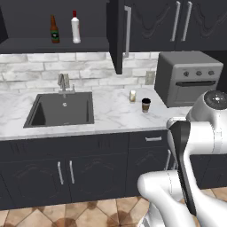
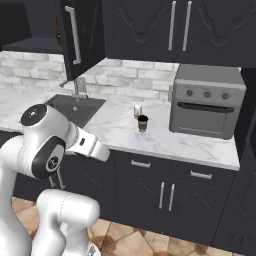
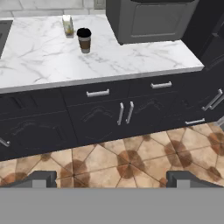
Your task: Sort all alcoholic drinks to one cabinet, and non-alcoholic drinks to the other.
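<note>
On the open cabinet's shelf (image 1: 53, 45) up left stand the beer bottle (image 1: 54, 29) and the white bottle (image 1: 76, 27), already together. Right of the sink (image 1: 60, 109), the carton (image 1: 132, 96) and coffee cup (image 1: 146, 105) wait on the counter (image 1: 111, 116), close together. The hand (image 3: 112, 178) hangs spread and empty, well back; it should approach the cup level and grip below the lid without nudging the carton.

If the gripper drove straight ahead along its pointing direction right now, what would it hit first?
Probably the lower cabinet doors below the counter, or the floor before them; depth is unclear. The coffee cup and carton sit well above that line.
</note>
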Tool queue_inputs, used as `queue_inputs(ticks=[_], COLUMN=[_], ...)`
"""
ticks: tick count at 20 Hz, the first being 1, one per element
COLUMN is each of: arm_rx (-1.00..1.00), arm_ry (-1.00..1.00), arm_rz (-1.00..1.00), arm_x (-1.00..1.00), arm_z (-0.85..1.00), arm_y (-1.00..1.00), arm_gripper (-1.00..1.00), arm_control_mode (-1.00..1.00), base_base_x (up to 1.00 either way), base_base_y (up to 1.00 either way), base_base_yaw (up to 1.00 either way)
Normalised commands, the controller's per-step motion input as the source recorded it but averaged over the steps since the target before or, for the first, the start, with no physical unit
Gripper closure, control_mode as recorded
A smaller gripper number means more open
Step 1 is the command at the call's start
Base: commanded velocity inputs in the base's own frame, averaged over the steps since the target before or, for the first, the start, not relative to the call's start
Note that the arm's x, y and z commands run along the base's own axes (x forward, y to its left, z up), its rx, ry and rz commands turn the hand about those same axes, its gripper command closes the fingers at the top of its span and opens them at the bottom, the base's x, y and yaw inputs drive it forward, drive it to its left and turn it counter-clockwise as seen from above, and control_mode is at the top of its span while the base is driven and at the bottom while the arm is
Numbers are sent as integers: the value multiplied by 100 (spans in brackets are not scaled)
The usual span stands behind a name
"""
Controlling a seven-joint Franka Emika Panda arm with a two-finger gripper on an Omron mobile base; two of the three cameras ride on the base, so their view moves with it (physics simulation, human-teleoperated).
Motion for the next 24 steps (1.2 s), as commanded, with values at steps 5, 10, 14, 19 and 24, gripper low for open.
queue_inputs(ticks=[5,10,14,19,24], arm_rx=[0,0,0,0,0], arm_ry=[0,0,0,0,0], arm_rz=[0,0,0,0,0], arm_x=[0,0,0,0,0], arm_z=[0,0,0,0,0], arm_y=[0,0,0,0,0], arm_gripper=[-100,-100,-100,-100,-100], arm_control_mode=[100,100,100,100,100], base_base_x=[57,48,39,48,29], base_base_y=[-46,-57,-50,-25,0], base_base_yaw=[4,4,3,4,7])
